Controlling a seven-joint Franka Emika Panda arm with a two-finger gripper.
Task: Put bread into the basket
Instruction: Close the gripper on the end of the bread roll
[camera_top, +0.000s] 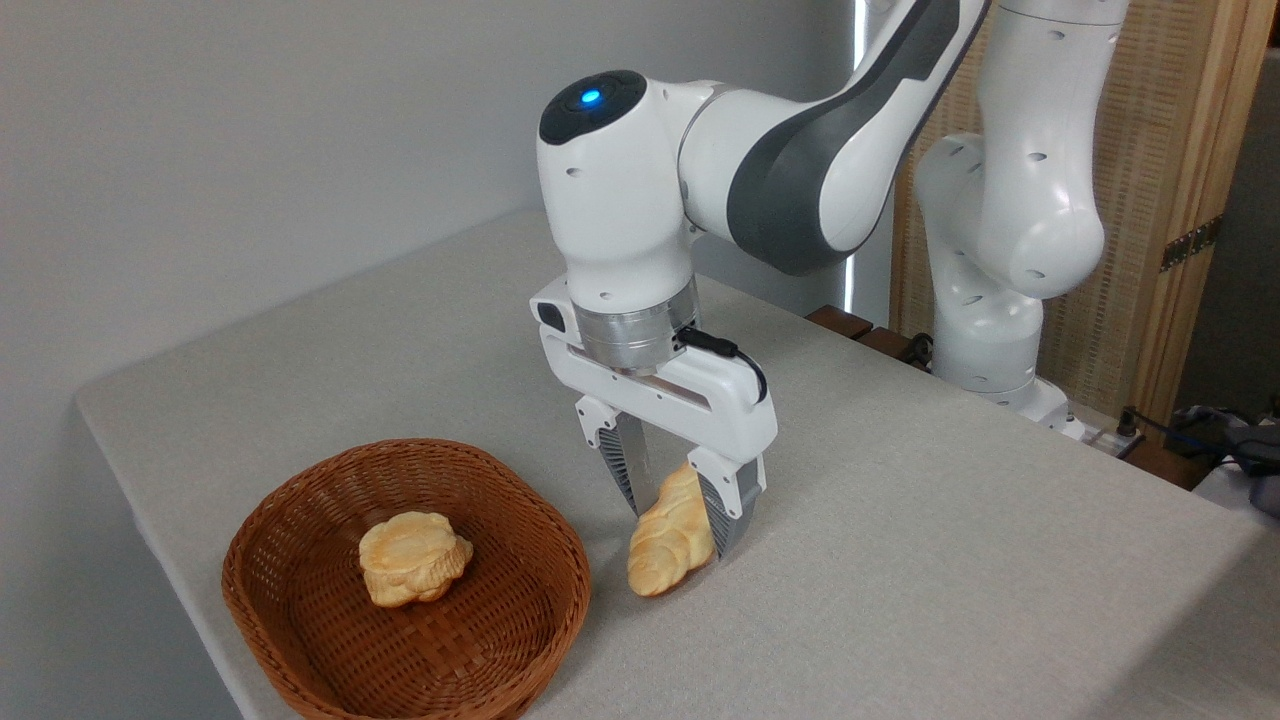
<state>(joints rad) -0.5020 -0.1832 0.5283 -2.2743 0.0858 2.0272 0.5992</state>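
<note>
**Desk:** Pincer (675, 520) first, please. What is it doing?

**Photographer:** Pointing straight down over the tabletop (900, 520), its two fingers (622, 470) open on either side of the bread (668, 545). One finger sits behind the loaf on the left; the other stands beside its right flank, near the far end.

**Desk:** And the bread itself?

**Photographer:** A long, golden-yellow loaf with a braided, ridged top, lying flat on the tabletop, its far end between the fingers and its near end toward the camera. It is outside the basket (300, 640), just beside the right rim.

**Desk:** Describe the basket.

**Photographer:** Shallow, rounded, brown woven wicker with a thick rim, at the near left of the tabletop. A small, lumpy round bun (413, 558) lies inside, roughly at the centre of the floor.

**Desk:** The arm?

**Photographer:** White with dark grey panels (800, 170), reaching in from the upper right. A blue light (591, 97) glows on the joint above the wrist, and a black cable (730, 352) loops at the hand's mount. Its base column (1010, 250) stands at the far right edge of the tabletop.

**Desk:** Background?

**Photographer:** Plain grey wall (250, 150) on the left, a wooden screen with woven panels (1150, 200) behind the base.
</note>
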